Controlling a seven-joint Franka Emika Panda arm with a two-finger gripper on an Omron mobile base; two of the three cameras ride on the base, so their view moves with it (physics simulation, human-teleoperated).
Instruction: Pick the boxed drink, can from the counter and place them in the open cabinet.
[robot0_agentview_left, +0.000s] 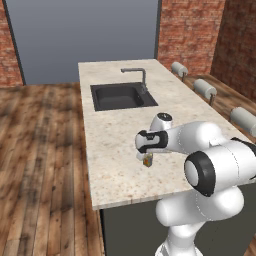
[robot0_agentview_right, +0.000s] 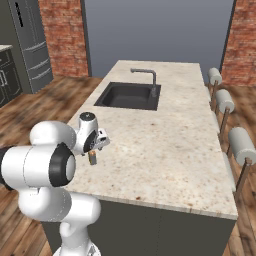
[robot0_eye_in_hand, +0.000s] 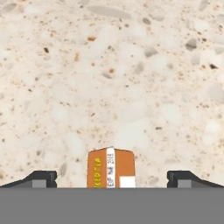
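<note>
My hand view shows the pincer (robot0_eye_in_hand: 112, 179) spread wide either side of the boxed drink (robot0_eye_in_hand: 111, 168) on the bench (robot0_eye_in_hand: 131, 78); base views add the sink (robot0_agentview_left: 122, 96) beyond.

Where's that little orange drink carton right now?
The boxed drink stands on the counter near its front edge, directly under the open gripper, between its fingertips.

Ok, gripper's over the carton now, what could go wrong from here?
1. The open gripper straddles the boxed drink with wide gaps on both sides; if it closes off-centre, one finger may push the light carton over first.
2. The carton stands near the counter edge on the robot's side, so a knock could send it to the floor.
3. From the base cameras the hand hides the top of the carton, so judging depth is hard.
</note>
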